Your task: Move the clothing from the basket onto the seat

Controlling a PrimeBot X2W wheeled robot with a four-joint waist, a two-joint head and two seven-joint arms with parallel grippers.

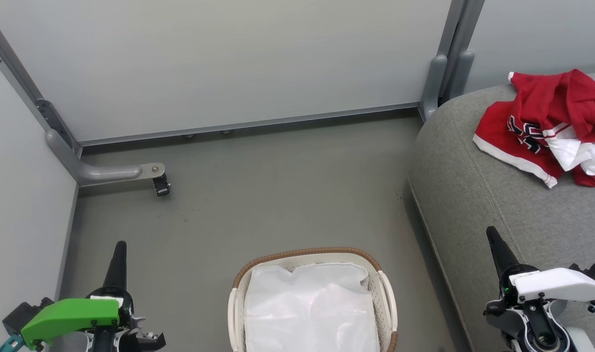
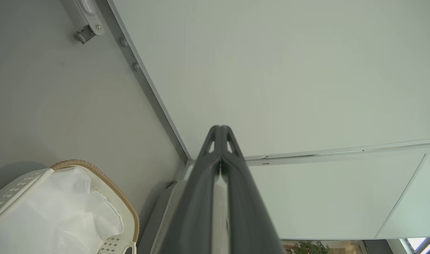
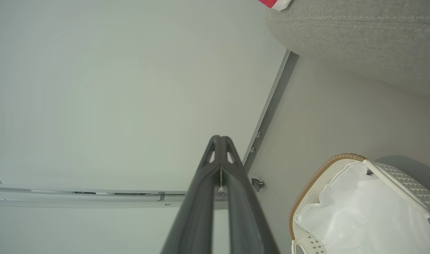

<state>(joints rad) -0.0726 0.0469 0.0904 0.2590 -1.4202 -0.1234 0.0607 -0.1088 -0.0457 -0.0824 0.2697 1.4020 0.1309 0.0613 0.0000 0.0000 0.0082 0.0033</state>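
Note:
The red clothing [image 1: 551,122] with white trim lies crumpled on the grey seat [image 1: 473,195] at the right; a corner of the clothing [image 3: 275,3] also peeks in on the seat [image 3: 359,35] in the right wrist view. The cream basket [image 1: 307,255] with a brown rim stands on the floor at bottom centre, holding a white liner [image 1: 309,308]. My left gripper [image 1: 120,247] points up at the lower left, shut and holding nothing, left of the basket [image 2: 105,180]. My right gripper [image 1: 491,234] is shut and holds nothing, over the seat's front edge, right of the basket [image 3: 324,169].
Pale partition walls [image 1: 219,63] close off the back and left. A grey metal foot with a caster [image 1: 160,186] sticks out over the grey floor [image 1: 278,195] at the left. A grey post [image 1: 444,73] stands in the corner behind the seat.

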